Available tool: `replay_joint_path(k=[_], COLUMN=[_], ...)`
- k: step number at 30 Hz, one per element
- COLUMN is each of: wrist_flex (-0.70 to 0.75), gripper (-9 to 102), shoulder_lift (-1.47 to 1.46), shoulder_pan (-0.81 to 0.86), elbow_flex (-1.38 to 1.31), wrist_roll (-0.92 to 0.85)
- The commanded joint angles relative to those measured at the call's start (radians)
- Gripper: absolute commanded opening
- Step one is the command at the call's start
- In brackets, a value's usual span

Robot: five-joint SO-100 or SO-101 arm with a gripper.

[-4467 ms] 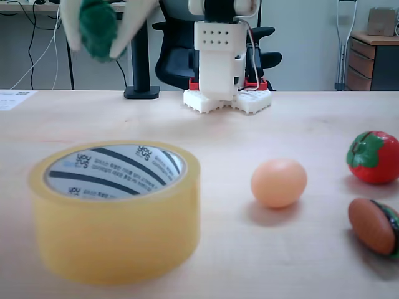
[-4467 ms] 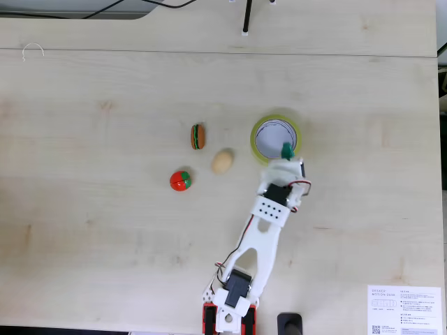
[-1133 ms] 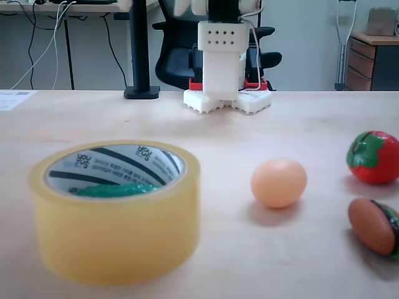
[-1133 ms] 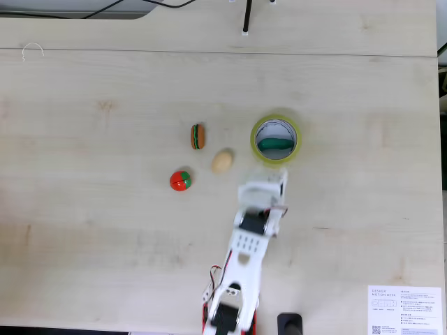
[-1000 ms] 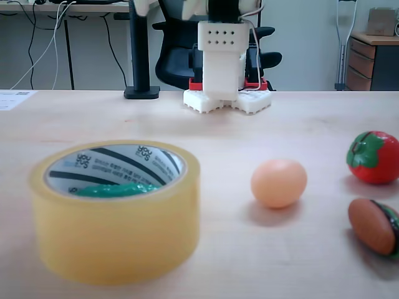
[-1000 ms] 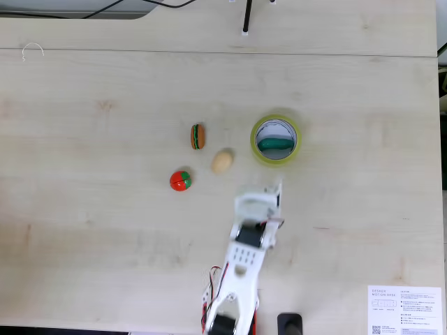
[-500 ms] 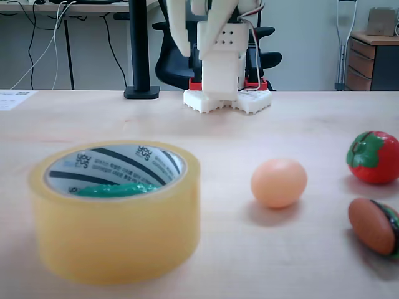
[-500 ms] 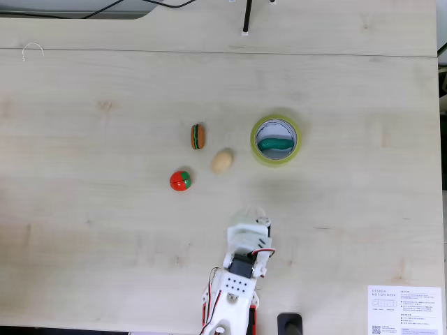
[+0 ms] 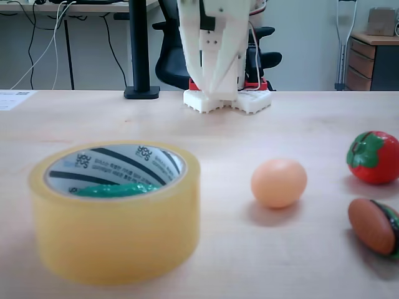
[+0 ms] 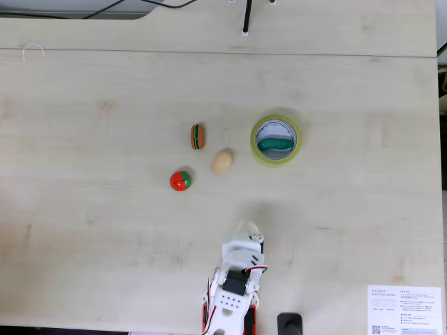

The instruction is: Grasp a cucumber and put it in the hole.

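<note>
Now note: small dark green bumpy toy cucumber (image 10: pixel 275 144) lies inside yellowish tape roll's hole (image 10: pixel 276 133); white claw (image 10: pixel 249 228), withdrawn from it, looks together; task done.

A pale wooden table (image 10: pixel 105 230) carries a tape roll (image 10: pixel 275 139), an egg (image 10: pixel 222 162), a tomato (image 10: pixel 180 181) and a toy burger (image 10: pixel 198 136). The arm's base (image 9: pixel 227 99) stands at one edge, beside a printed sheet (image 10: pixel 404 310).

Even, bright room light washes my table (image 10: pixel 105 230) with faint soft shadows, and the low fixed view blurs my near tape roll (image 9: pixel 115 237).
</note>
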Motion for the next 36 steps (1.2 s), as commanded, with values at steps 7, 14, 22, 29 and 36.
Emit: replay_joint_path(k=[7,14,22,29,36], wrist_flex=[0.029,0.031,0.005,0.002,0.003], gripper=[0,0,0,0,0], shoulder_lift=[0.011,0.012,0.012,0.012,0.012], shoulder_pan=[0.005,0.005,0.005,0.005,0.005], elbow_flex=[0.057,0.149,0.187,0.210,0.210], wrist_roll=[0.003,0.017,0.017,0.017,0.017])
